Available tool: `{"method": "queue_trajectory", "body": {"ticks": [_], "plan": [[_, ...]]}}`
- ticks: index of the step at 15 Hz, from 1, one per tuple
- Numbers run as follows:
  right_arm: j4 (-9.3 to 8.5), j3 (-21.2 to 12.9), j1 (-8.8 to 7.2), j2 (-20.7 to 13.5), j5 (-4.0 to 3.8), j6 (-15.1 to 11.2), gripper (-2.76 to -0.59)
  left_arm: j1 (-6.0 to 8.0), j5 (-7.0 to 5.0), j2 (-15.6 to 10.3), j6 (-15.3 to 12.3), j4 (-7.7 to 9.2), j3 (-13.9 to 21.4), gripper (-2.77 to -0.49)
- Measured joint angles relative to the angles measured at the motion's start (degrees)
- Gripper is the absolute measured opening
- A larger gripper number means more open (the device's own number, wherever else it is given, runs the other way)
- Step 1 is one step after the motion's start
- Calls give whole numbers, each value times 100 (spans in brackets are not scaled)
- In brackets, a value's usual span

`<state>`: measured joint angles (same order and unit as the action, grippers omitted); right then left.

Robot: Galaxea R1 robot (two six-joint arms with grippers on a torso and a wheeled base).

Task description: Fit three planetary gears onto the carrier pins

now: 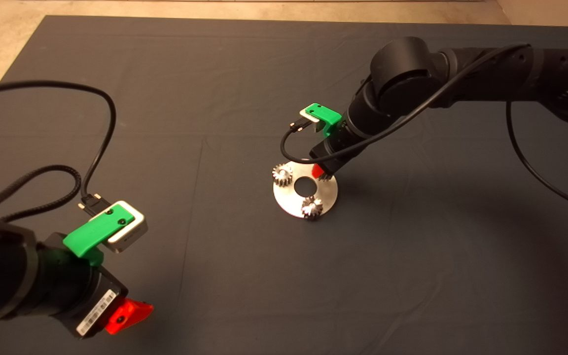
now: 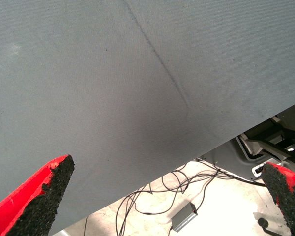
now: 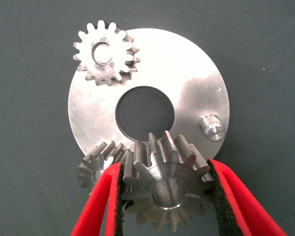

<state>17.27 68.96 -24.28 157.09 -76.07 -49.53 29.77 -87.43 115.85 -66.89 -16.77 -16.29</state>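
The shiny round disc [image 1: 291, 198] [image 3: 187, 73] lies at mid-mat. One planetary gear [image 1: 282, 174] [image 3: 105, 51] sits on a carrier pin, and a second gear [image 1: 312, 207] [image 3: 94, 167] sits at the disc's rim, partly hidden behind a finger. One bare carrier pin [image 3: 211, 126] stands free. My right gripper [image 1: 321, 172] [image 3: 164, 196] is shut on a third gear [image 3: 167, 189], held just above the disc beside the centre hole and short of the bare pin. My left gripper [image 1: 128, 315] [image 2: 167, 166] hangs open over the mat at the lower left.
A dark mat [image 1: 215, 98] covers the table. Past its edge, the left wrist view shows floor with loose cables [image 2: 172, 189]. A black cable [image 1: 101, 143] loops from the left arm over the mat.
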Motion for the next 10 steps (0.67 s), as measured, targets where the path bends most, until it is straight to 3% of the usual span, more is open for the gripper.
{"method": "queue_trajectory", "body": {"ticks": [2, 4, 5, 7, 10], "plan": [[72, 0, 0, 97, -86, 0, -240, 0, -2, -1, 0, 0, 0, -49], [228, 0, 0, 151, -286, 0, -240, 1, -2, -1, 0, 2, 0, -49], [288, 0, -2, 146, -348, 17, -241, 1, -2, -1, 0, 2, 0, -49], [312, 0, 0, 143, -367, 224, -241, 2, 0, -1, -2, 2, 0, -49], [332, 9, 0, 86, -365, 262, -241, 2, 0, 2, -2, 2, 0, -49]]}}
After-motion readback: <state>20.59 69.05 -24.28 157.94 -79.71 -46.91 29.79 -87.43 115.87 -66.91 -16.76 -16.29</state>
